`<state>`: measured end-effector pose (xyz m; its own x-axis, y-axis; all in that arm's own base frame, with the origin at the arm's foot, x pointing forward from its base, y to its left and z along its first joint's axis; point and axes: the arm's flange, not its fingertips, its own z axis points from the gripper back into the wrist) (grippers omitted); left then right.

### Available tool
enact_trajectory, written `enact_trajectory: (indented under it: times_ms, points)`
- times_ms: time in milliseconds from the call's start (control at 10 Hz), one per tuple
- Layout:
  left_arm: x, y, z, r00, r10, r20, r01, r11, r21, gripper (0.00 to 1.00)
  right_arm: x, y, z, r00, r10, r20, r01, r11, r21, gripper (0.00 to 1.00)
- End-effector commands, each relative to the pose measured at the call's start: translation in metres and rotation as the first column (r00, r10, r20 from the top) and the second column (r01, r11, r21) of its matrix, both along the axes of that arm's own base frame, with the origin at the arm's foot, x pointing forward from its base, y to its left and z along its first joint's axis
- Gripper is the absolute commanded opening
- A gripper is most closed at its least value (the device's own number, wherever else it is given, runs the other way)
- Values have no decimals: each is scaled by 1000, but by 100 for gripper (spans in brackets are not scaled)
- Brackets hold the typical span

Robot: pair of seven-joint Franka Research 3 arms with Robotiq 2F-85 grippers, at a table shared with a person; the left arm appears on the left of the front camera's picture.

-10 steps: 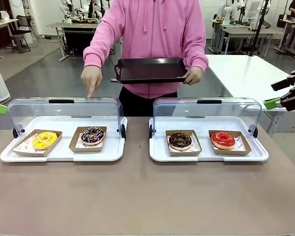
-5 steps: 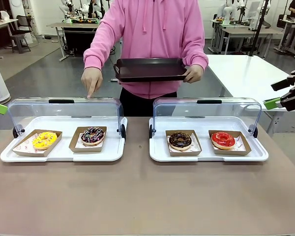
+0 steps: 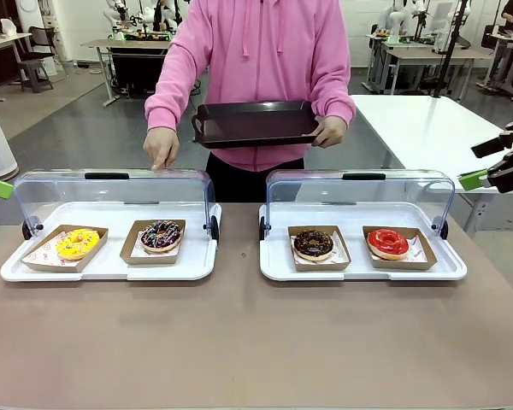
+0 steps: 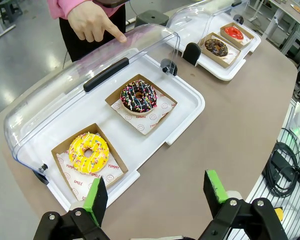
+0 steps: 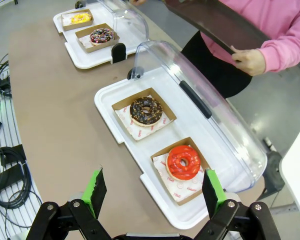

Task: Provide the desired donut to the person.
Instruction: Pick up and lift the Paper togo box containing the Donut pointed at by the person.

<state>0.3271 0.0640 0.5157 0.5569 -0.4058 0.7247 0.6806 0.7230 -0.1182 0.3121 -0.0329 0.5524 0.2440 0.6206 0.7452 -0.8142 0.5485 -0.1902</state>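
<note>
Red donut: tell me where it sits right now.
In the front view, the red donut sits in its cardboard holder at the right end of the right white tray, beside the chocolate donut.

Black cables (image 4: 281, 167) lie on a ribbed metal surface beside the brown table (image 3: 239, 342). A white table (image 3: 415, 128) stands farther back.

The person (image 3: 255, 60) is wearing a pink hoodie (image 3: 265, 77) with long sleeves (image 3: 178, 81) and two pink strings (image 3: 247, 34), over dark trousers (image 3: 239, 181). The left gripper (image 4: 155, 178) and right gripper (image 5: 155, 172) are showing black fingers (image 4: 80, 222), bright green pads (image 4: 96, 197) and small silver screws (image 4: 49, 216).
</note>
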Motion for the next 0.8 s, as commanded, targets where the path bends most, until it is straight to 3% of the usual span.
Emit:
enact_trajectory:
  times_ms: [0,300,500,700]
  points:
    - [1,1,-1,1000,-6,4,6,1000,-2,100,2,0,-2,1000,8,-4,-8,1000,-4,100]
    - [0,0,0,1000,0,0,0,1000,0,100,2,0,-2,1000,8,-4,-8,1000,-4,100]
    - [25,-52,-8,987,-155,-44,160,975,157,100,2,0,-2,1000,8,-4,-8,1000,-4,100]
    - [46,-100,-45,945,-298,-136,327,889,321,100,2,0,-2,1000,8,-4,-8,1000,-4,100]
